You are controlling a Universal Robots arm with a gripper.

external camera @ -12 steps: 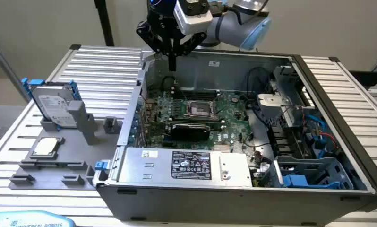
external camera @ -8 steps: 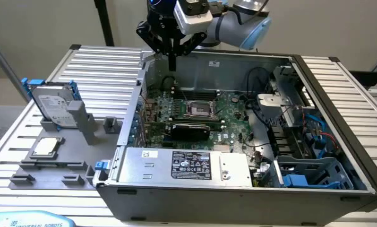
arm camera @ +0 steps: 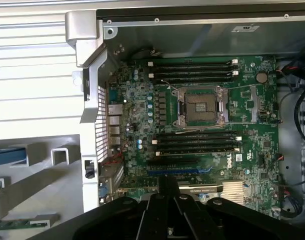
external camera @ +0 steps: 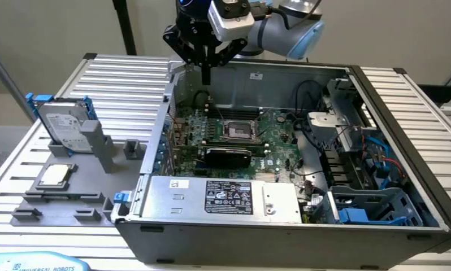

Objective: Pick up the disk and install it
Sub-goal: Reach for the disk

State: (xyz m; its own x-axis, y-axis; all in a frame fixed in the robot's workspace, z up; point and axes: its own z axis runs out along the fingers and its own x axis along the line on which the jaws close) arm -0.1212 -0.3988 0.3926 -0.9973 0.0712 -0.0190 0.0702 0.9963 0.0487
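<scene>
The gripper [external camera: 207,80] is held over the computer case [external camera: 286,82], its empty fingers pressed together. In the exterior view the disk [external camera: 63,127] is seen at eight o'clock from it.

A: Green motherboard [arm camera: 252,150], folks, striped with black memory slots [arm camera: 192,65]! Black gripper [external camera: 207,79] too.
B: And the disk [external camera: 63,127]: silver-grey, white printed label, bright blue frame. The table [external camera: 128,70] is ribbed silver.
A: Power supply [external camera: 165,200] is silver with a black label. Blue drive cage [external camera: 376,206]!
</scene>
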